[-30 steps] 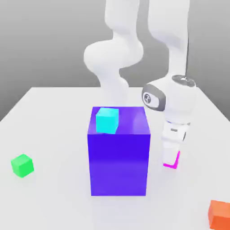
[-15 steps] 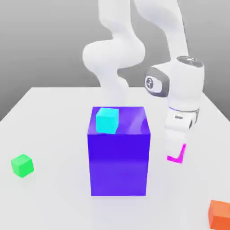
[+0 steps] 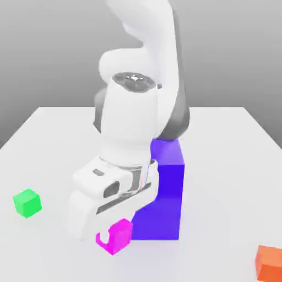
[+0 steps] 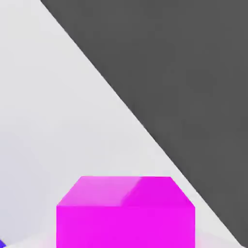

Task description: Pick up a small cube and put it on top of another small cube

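Nearest the camera in the exterior view, an orange cube (image 3: 270, 262) sits on the white table (image 3: 231, 165) at about four o'clock from the big blue-violet block (image 3: 168, 187), well apart from everything else and where it was a second ago.

Next comes what has changed. A second ago the gripper (image 3: 110, 234) was low at the block's three o'clock side, down over the small cube (image 3: 122, 234). Half a second ago it had risen a little with the cube. Now the arm has swung round the block's near face, and the hand hangs at roughly seven o'clock from the block, close in front of its lower corner. The fingers are closed on the small cube, which came along with them: one white finger crosses its front face. In the hand view the small cube (image 4: 126, 213) sits squarely just ahead of the camera with bare table (image 4: 58, 121) beyond it. Whether it hangs just off the table or brushes it I cannot tell.

For the task, this means the grasp has held through a fast sideways carry, so the pick looks done and the placing is what remains.

Further back, at nine o'clock, the green cube (image 3: 27, 202) rests unmoved on the table, well apart from the hand. It is the nearest small cube to the hand's present path and may be where this one is headed, though that is only a guess.

Behind the hand, the arm's wrist and upper links now cover the left part of the block, including much of its top.
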Tool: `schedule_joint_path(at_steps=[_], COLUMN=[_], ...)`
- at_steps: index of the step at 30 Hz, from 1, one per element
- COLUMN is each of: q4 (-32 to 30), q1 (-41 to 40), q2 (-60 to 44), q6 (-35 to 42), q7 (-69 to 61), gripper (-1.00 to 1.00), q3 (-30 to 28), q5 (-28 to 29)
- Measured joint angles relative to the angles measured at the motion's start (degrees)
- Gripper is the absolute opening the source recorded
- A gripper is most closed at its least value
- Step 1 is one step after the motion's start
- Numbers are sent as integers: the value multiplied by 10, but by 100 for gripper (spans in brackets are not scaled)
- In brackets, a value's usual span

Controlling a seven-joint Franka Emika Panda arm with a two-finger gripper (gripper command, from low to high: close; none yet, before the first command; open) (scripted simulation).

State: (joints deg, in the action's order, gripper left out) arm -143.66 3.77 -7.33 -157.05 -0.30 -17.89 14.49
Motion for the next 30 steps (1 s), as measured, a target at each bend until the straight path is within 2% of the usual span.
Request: schedule_joint_path(at_steps=[3,5,10,13,21,22,28,30], q4=[-11,-27,-80,-97,-93,-93,-93,-93], q1=[-63,-133,-236,-262,-276,-282,-284,-278], q2=[19,38,82,74,-26,-36,-40,-26], q6=[15,28,48,35,-48,-55,-59,-48], q7=[-46,-88,-177,-218,-313,-321,-325,-312], gripper=[-100,-100,-100,-100,-100,100,100,100], q3=[-45,-77,-118,-108,-49,-41,-37,-47], q5=[-13,-32,-94,-142,-273,-284,-290,-271])
